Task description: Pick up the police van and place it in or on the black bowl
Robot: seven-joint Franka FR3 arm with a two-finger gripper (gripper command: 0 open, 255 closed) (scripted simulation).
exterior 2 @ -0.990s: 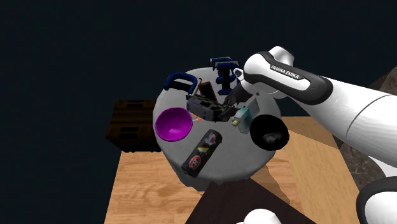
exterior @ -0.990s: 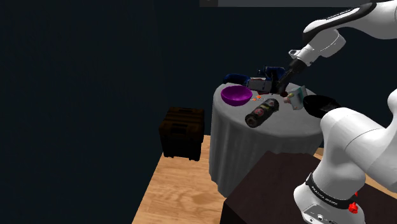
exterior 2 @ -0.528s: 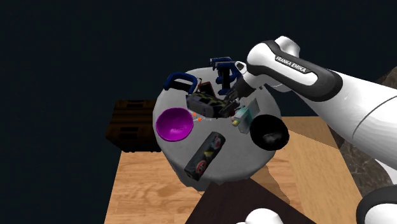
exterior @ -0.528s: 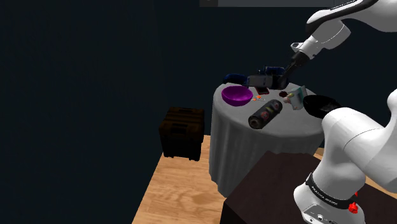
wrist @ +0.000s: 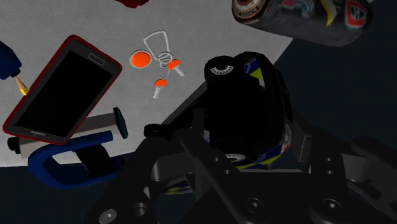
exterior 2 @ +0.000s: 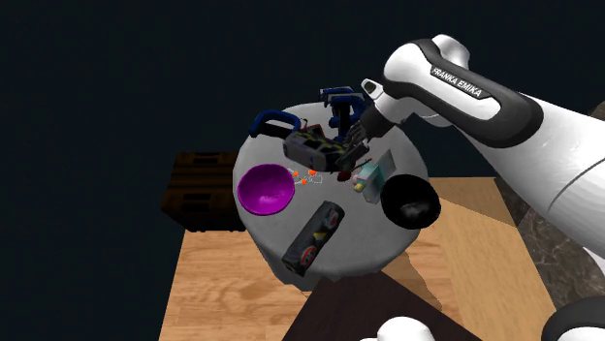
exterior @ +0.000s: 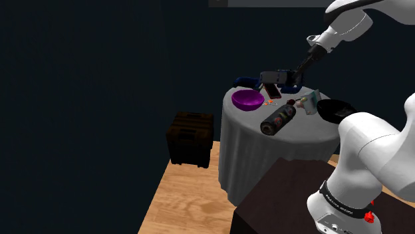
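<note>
Having been raised off the bench [exterior 2: 361,244] within the last second, the police van [exterior 2: 310,148] is now carried clear of the surface, pinched at one end by the end effector [exterior 2: 346,155], with the keys [exterior 2: 303,179] left lying below it. The pickup is judged done. A carry across to the black bowl [exterior 2: 410,203], standing at the bench's edge, is still required.
</note>
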